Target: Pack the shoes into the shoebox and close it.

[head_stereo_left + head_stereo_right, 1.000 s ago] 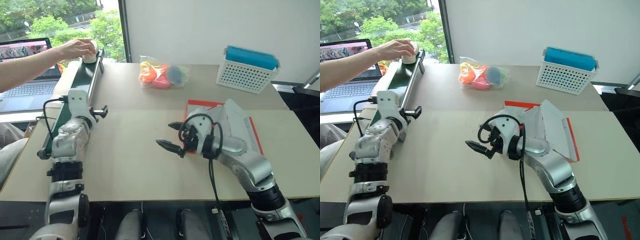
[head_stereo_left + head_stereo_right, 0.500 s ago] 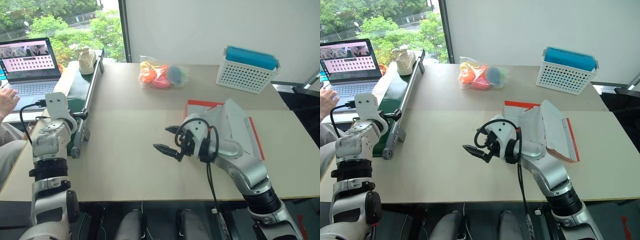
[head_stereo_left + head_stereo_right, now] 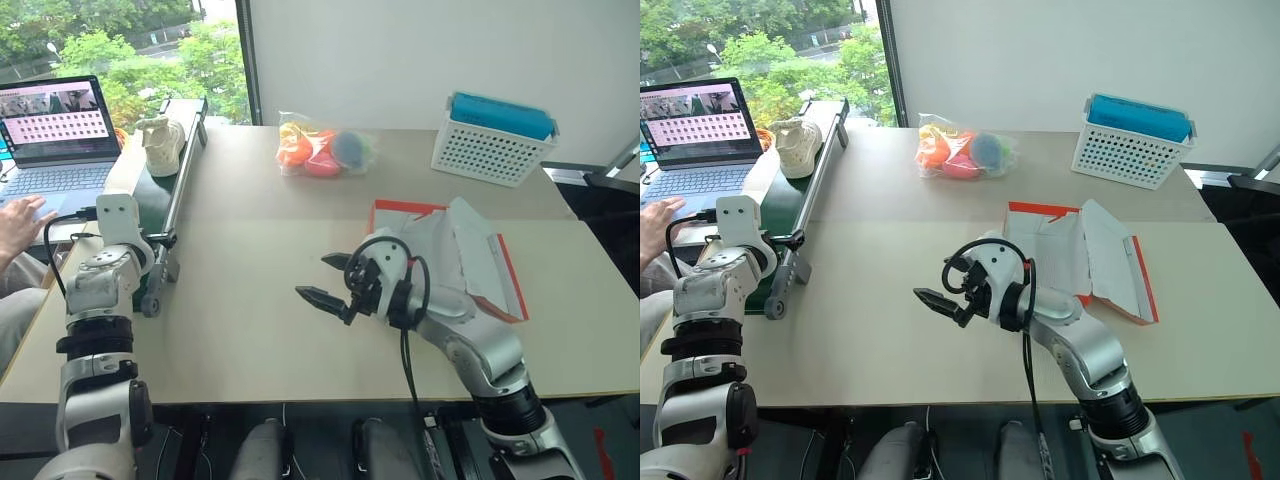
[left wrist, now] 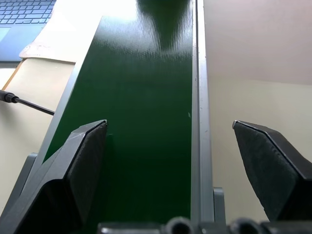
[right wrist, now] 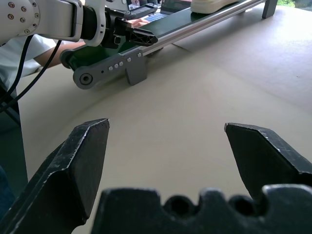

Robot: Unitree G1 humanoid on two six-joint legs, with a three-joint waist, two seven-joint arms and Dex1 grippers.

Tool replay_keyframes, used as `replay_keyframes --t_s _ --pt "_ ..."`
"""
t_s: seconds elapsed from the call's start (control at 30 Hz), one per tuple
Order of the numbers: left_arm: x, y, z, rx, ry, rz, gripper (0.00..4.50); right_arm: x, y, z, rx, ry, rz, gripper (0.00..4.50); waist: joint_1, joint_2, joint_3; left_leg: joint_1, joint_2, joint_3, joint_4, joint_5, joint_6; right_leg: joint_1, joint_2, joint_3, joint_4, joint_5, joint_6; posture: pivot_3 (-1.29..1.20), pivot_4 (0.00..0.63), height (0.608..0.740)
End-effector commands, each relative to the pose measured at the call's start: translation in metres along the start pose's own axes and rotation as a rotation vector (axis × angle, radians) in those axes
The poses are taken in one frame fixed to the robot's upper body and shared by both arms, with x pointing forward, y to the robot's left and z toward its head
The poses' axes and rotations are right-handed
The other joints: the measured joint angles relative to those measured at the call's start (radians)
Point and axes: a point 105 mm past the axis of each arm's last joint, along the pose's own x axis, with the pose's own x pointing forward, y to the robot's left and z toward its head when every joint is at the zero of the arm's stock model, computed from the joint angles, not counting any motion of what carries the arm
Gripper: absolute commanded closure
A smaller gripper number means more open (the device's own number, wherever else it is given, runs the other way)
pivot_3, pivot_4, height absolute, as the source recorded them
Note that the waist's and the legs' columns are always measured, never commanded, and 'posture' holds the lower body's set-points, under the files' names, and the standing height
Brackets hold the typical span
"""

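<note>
One cream-white perforated shoe (image 3: 160, 140) lies on the far part of a green conveyor belt (image 3: 150, 195) at the table's left edge. The orange-red shoebox (image 3: 1065, 250) sits open at the right, white inside, with its lid (image 3: 1118, 262) folded out. My left gripper (image 4: 168, 126) is open at the belt's near end, its fingers straddling the green band, well short of the shoe. Over the middle of the table my right gripper (image 3: 315, 277) hangs open and empty, left of the shoebox and pointing toward the belt. The right wrist view takes in the shoe (image 5: 214, 5) and the left gripper (image 5: 141, 36).
A clear bag of colourful balls (image 3: 320, 148) lies at the back centre. A white perforated basket (image 3: 495, 140) with a blue item stands at the back right. A laptop (image 3: 55, 125) sits beyond the belt, with a person's hand (image 3: 22, 218) on its keyboard.
The person's hand let go of the shoe and went back to the laptop. The shoe has come nearer along the belt. My left arm swung left and down to the belt's near end.
</note>
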Motion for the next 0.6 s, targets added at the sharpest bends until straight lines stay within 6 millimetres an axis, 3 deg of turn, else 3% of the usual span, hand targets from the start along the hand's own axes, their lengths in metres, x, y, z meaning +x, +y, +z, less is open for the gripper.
replay_keyframes --t_s 0.03,0.6 --pt "-0.002 0.007 0.021 0.003 -0.065 0.024 0.1 -0.001 0.0 0.012 -0.016 -0.047 -0.009 0.0 0.0 0.0 0.0 0.0 0.0 0.0 0.0 0.0 0.0 0.0 0.0 0.0 0.0 0.0 0.0 0.0 0.15 0.705" --pt "0.0 0.018 0.02 -0.003 -0.066 0.059 0.1 -0.001 -0.002 0.017 -0.014 -0.072 -0.026 0.0 -0.001 0.0 0.0 0.0 0.0 0.0 0.0 0.0 0.0 0.0 0.0 0.0 0.0 0.0 0.0 0.0 0.15 0.705"
